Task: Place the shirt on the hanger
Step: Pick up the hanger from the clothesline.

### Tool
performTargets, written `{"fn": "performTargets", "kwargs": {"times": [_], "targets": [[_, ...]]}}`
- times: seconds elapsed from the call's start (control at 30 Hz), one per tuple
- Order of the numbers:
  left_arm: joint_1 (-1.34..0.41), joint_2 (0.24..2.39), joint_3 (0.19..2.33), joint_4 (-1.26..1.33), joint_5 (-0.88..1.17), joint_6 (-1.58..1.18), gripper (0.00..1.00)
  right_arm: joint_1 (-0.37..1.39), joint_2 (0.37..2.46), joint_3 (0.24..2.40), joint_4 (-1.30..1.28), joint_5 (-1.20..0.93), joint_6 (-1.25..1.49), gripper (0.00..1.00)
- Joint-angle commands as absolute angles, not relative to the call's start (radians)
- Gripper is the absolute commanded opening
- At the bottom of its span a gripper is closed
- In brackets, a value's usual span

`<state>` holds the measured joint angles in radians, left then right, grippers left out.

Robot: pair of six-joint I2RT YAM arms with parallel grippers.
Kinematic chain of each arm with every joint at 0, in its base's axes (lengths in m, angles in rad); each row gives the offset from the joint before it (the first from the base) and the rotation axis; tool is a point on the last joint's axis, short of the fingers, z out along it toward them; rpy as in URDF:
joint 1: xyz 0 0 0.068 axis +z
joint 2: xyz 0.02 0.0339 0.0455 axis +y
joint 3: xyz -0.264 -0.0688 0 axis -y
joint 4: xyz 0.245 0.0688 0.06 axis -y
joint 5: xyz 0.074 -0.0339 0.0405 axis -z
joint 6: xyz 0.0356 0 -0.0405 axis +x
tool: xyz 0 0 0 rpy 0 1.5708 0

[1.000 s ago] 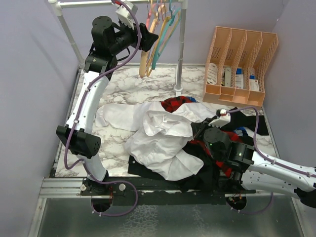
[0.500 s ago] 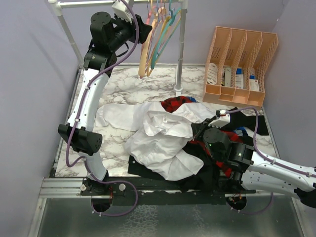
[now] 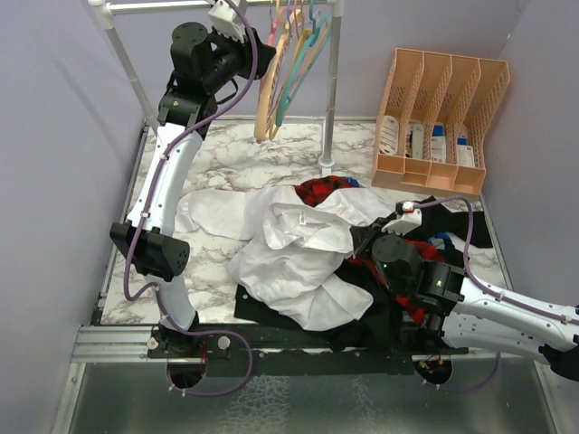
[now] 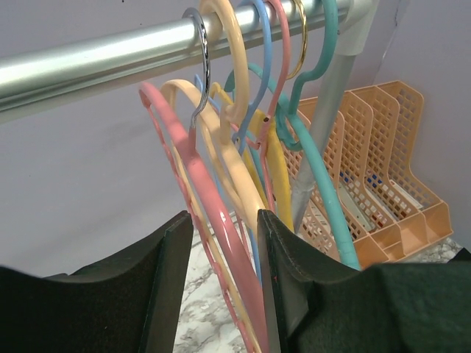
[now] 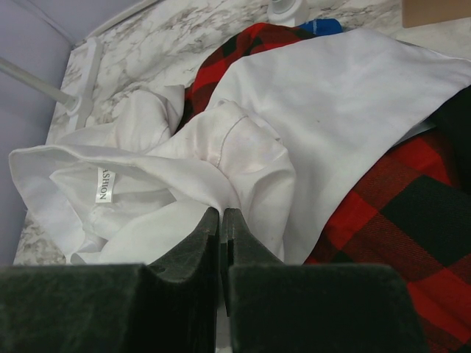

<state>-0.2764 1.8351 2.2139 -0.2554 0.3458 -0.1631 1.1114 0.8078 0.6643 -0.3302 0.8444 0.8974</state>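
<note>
A: Starting at the left, what is the left claw doing?

B: It is up at 12 o'clock of the top view, at the rail. Its jaws stand partly spread, one on each side of the arm of the hanger, the thin pink one. The hanger's metal hook sits over the rail. A gap shows at the left finger. At the right finger I cannot tell if it touches.

A: Does the top view confirm this?

B: No. There the hangers overlap in one bunch, and the tips of the claw are too dark to read. Only the left wrist view separates them, and it cuts off the lower part of the hanger.

A: And the shirt?

B: It lies crumpled at the middle of the worktop, over a red plaid shirt and a black garment.

A: The right claw?

B: It is at 3 o'clock of the shirt, pressed together on a fold of it. Only the right wrist view shows this, and also a label whose first letter is hidden.
</note>
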Motion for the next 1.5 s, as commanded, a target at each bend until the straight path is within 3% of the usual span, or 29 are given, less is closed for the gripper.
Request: {"fn": "performTargets", "kwargs": {"times": [0.0, 0.13, 0.27, 0.47, 0.83, 0.97, 1.03, 1.3, 1.37, 1.47], "targets": [[-0.285, 1.843, 2.231, -0.232, 0.316, -0.136, 0.43, 1.109, 0.805, 0.653, -0.337, 0.865, 0.914, 0.01], [-0.3, 1.85, 2.227, -0.235, 0.279, -0.101, 0.36, 1.109, 0.803, 0.653, -0.34, 0.867, 0.915, 0.01], [-0.315, 1.855, 2.224, -0.237, 0.256, -0.069, 0.36, 1.109, 0.797, 0.65, -0.345, 0.872, 0.916, 0.01], [-0.336, 1.867, 2.23, -0.247, 0.236, -0.034, 0.45, 1.109, 0.795, 0.646, -0.344, 0.876, 0.917, 0.01], [-0.364, 1.873, 2.219, -0.26, 0.104, 0.069, 0.47, 1.109, 0.791, 0.637, -0.344, 0.881, 0.922, 0.01], [-0.365, 1.873, 2.223, -0.252, 0.064, 0.083, 0.64, 1.109, 0.795, 0.639, -0.341, 0.883, 0.919, 0.01], [-0.364, 1.869, 2.226, -0.246, 0.055, 0.084, 0.67, 1.109, 0.797, 0.641, -0.341, 0.882, 0.918, 0.01], [-0.364, 1.871, 2.242, -0.246, 0.05, 0.075, 0.5, 1.109, 0.796, 0.644, -0.343, 0.882, 0.916, 0.01], [-0.363, 1.87, 2.244, -0.247, 0.04, 0.066, 0.42, 1.108, 0.795, 0.645, -0.346, 0.882, 0.916, 0.01], [-0.362, 1.864, 2.257, -0.258, 0.065, 0.047, 0.46, 1.109, 0.792, 0.645, -0.352, 0.884, 0.918, 0.01]]}}
